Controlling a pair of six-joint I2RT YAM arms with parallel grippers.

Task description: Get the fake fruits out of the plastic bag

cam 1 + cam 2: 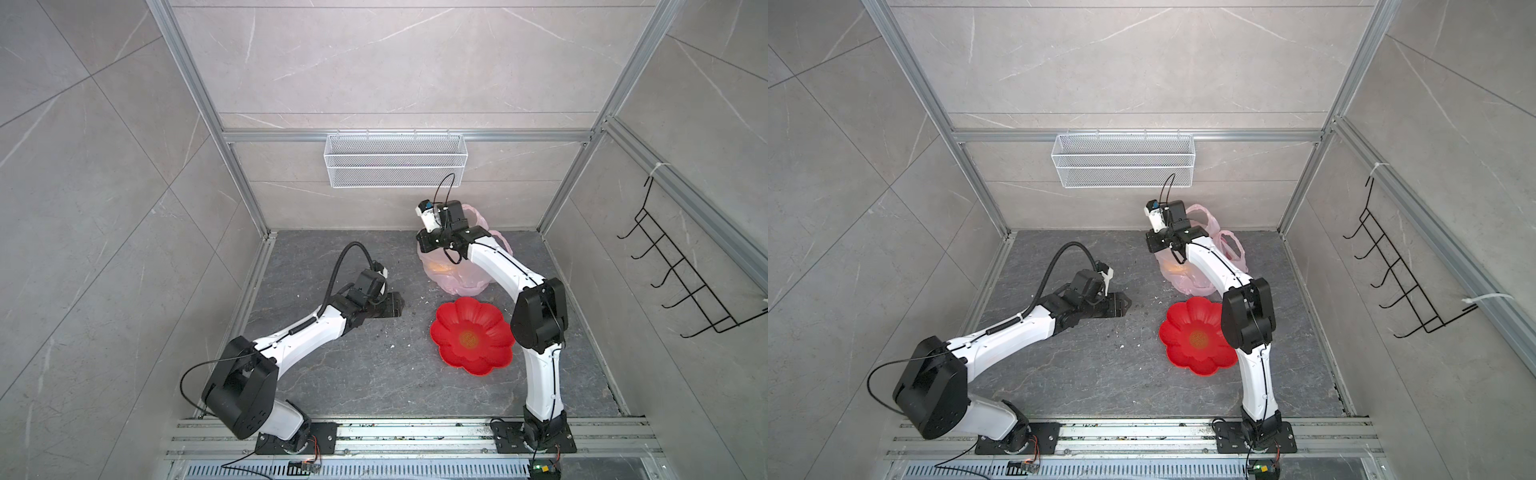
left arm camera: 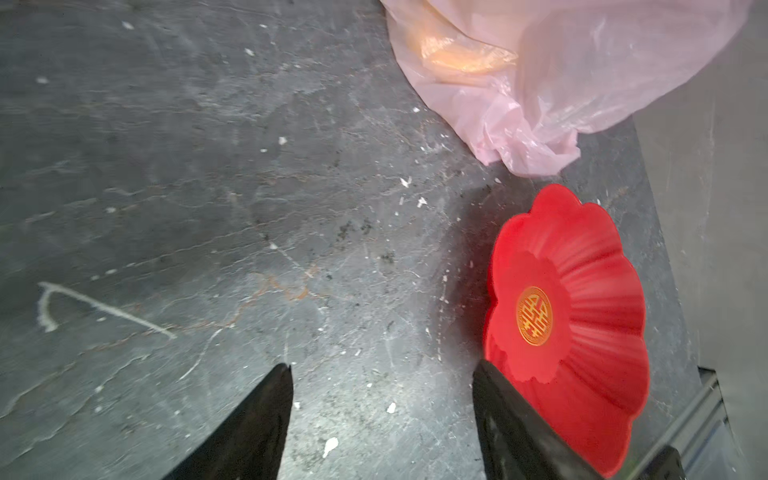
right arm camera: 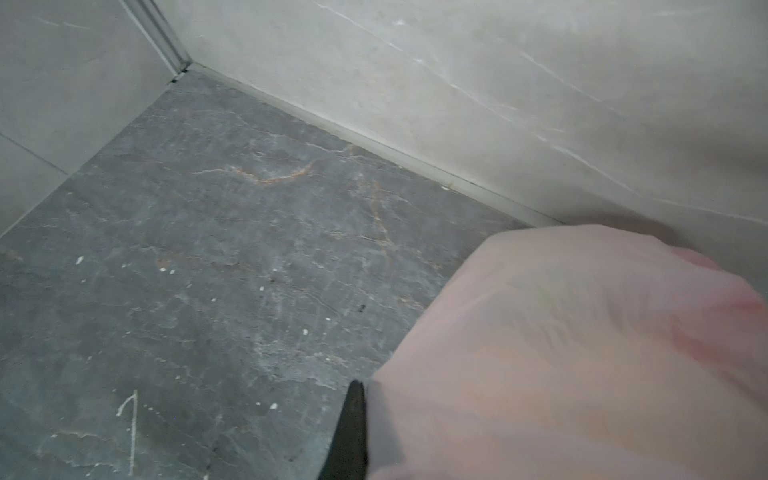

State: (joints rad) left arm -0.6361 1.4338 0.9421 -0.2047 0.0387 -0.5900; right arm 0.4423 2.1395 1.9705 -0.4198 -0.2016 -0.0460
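Note:
The pale-pink plastic bag [image 1: 457,279] [image 1: 1188,279] sits crumpled on the dark floor near the back wall, with its loop handles up behind the right arm. An orange-yellow fake fruit [image 1: 440,268] [image 2: 465,54] shows through the film; other fruits are hidden. My right gripper [image 3: 368,399] is shut on the bag [image 3: 561,353] at its top left edge. One black finger [image 3: 353,428] shows and the film covers the other. My left gripper [image 1: 398,308] [image 2: 382,365] hovers open and empty low over the floor, left of the bag [image 2: 561,83].
A red flower-shaped dish [image 1: 449,318] [image 2: 582,257] lies in front of the bag, beside the right arm's elbow. A white mesh basket [image 1: 395,160] hangs on the back wall and a black hook rack [image 1: 681,270] on the right wall. White crumbs dot the floor.

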